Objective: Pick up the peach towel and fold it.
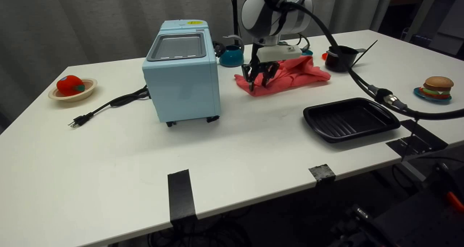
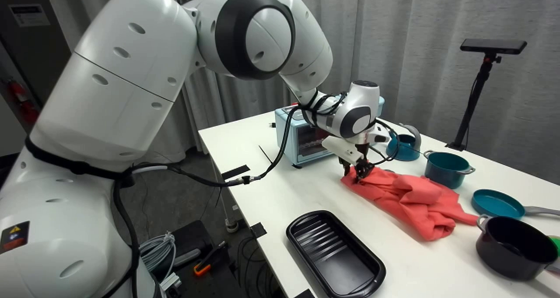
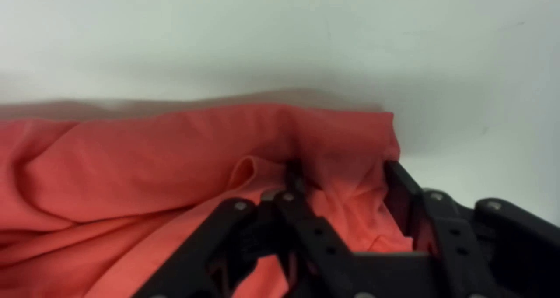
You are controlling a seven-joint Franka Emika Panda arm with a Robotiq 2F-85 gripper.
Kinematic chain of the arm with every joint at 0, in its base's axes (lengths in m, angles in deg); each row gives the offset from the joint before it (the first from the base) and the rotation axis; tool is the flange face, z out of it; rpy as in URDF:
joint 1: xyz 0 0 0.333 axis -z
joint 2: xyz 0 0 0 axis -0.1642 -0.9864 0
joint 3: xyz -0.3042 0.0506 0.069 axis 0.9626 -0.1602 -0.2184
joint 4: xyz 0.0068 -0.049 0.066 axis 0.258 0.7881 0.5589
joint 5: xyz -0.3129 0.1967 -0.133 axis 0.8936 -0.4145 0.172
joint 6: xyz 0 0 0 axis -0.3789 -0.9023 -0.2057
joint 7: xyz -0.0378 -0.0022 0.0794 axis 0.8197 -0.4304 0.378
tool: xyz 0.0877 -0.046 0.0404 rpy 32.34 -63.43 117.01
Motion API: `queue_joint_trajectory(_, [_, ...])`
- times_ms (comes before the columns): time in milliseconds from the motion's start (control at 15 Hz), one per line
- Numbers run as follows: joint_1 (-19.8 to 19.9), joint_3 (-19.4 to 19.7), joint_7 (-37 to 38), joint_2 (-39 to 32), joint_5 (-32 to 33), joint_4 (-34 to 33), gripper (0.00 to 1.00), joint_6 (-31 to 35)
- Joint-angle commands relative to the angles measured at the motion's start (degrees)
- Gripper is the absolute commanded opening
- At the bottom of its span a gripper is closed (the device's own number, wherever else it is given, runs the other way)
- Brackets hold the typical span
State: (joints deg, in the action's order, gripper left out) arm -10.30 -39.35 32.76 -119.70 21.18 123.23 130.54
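Across the white table from me, right of the pale-blue toaster oven, the peach towel is lying rumpled; at its left end the gripper is standing, fingers parted, cloth lying unpinched between them.

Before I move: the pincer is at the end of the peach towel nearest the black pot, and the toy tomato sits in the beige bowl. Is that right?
Not quite. Both exterior views show the pincer at the end of the peach towel nearest the light-blue oven; the black pot is nearer the opposite end. The toy tomato does sit in the beige bowl.
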Motion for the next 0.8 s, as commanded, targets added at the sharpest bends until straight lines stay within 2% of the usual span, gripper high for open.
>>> queue_joint_trajectory(0, [-0.7, 0.4, -0.2, -1.6, -1.5, -2.6, 0.19, -2.6])
queue_joint_trajectory(133, [-0.6, 0.0, -0.1, -1.5, -1.9, -2.8, 0.03, -3.3])
queue_joint_trajectory(200, [-0.5, -0.2, -0.3, -1.3, -2.2, -2.7, 0.0, -3.5])
queue_joint_trajectory(400, [0.2, -1.5, -1.0, -0.2, -3.8, -2.0, 0.01, -2.4])
queue_joint_trajectory(467, [2.9, -2.5, -3.5, 2.2, -5.8, 1.7, 0.02, -0.8])
queue_joint_trajectory(733, [7.5, -4.2, -7.0, 7.4, -13.4, 6.6, 0.02, 0.1])
